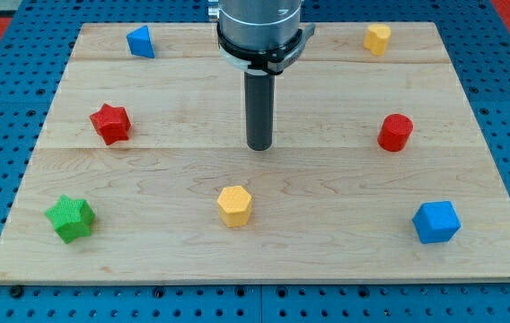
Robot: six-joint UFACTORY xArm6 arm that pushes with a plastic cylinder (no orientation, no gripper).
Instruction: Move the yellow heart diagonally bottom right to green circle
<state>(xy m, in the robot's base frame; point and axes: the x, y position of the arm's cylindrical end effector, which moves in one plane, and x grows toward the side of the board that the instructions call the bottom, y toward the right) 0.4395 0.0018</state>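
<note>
The yellow heart point(377, 39) sits near the board's top right corner. No green circle shows in this view; the only green block is a green star point(69, 219) at the bottom left. My tip point(259, 147) rests on the board near its middle. It is far to the lower left of the yellow heart and touches no block. The nearest block is a yellow hexagon point(234, 205), just below the tip and slightly left. The arm's body covers part of the board's top middle.
A blue block point(139, 41) lies at the top left. A red star point(109, 123) lies at mid left. A red cylinder point(395, 133) lies at mid right. A blue cube point(435, 222) lies at the bottom right. The wooden board point(327, 260) rests on a blue pegboard.
</note>
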